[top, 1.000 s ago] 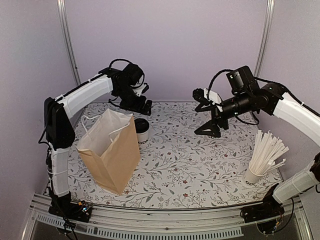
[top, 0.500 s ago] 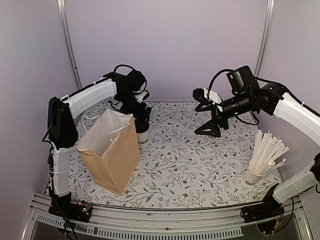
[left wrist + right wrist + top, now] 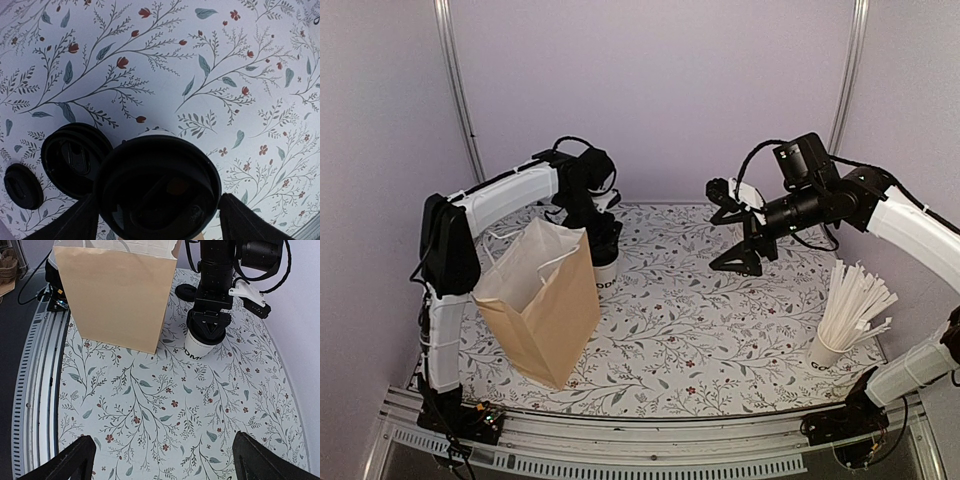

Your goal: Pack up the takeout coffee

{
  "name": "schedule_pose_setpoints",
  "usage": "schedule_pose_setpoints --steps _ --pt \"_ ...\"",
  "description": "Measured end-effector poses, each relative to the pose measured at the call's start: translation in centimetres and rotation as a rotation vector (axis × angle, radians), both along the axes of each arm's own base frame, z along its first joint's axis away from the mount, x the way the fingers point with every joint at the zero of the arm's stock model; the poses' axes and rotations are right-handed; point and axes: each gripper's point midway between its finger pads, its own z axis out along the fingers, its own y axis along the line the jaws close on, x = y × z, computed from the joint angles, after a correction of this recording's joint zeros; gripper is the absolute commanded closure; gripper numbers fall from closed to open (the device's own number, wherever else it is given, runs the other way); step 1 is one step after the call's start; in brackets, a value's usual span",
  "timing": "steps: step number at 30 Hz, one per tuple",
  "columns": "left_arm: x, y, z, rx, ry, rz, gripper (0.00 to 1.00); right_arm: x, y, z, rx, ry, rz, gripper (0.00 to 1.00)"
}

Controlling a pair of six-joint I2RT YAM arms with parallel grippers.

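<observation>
Basically the grasp step: left hand (image 3: 603,243) sits down over the coffee cup (image 3: 606,272), upper left of centre in the top view, just right of the open paper bag (image 3: 542,295) on the tabletop (image 3: 700,330). Wrist view shows its fingers (image 3: 80,222) straddling the black lid (image 3: 157,190), wide apart; can't tell if they press the cup yet. Right hand (image 3: 742,243) hangs spread and empty, upper right, well apart. Cup not packed. Next move probably: squeeze below the lid, lift straight up, carry left over the bag mouth, lower upright. Risk: clipping the bag edge, tipping the cup.
</observation>
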Motion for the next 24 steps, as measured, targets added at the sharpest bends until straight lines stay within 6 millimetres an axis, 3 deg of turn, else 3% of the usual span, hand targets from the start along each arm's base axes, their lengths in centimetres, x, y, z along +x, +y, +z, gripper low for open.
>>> schedule_pose_setpoints --steps 10,17,24 --pt "-0.1 -0.4 -0.9 0.006 0.016 -0.020 0.37 0.0 0.0 -0.1 -0.002 0.000 0.000 0.01" --pt "-0.5 -1.1 -0.6 -0.005 0.016 -0.035 0.38 0.0 -0.1 -0.3 -0.006 0.000 0.000 0.01" --pt "-1.9 -3.9 1.6 -0.036 -0.026 -0.096 0.38 0.4 -0.6 0.1 -0.010 -0.025 -0.022 0.01"
